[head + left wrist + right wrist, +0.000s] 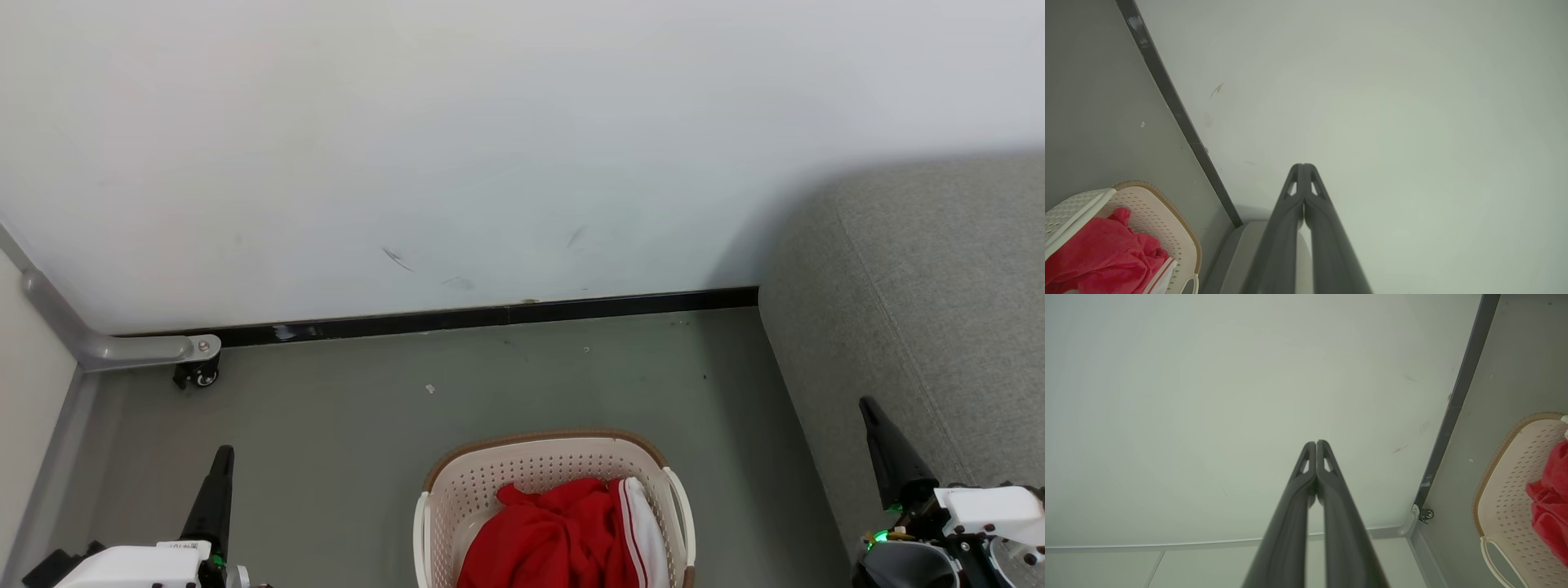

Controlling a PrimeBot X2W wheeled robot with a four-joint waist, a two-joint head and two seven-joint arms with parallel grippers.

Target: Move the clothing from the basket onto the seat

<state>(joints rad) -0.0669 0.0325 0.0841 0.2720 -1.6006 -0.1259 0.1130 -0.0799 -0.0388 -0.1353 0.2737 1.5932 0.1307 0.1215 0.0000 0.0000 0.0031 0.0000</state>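
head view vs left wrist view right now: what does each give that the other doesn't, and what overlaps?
Head view: right gripper, shut, with the grey seat behind it; a caster wheel at the far left by the wall. Left wrist view: left gripper with its two fingers told apart, tips pressed together. Both: basket holding the red clothing, floor, black baseboard.

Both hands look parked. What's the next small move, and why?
Probably open the right hand and swing it in over the clothing. It and the left hand are shut and empty, flanking the basket; the garments lie heaped inside, and the seat stands on the right hand's side.
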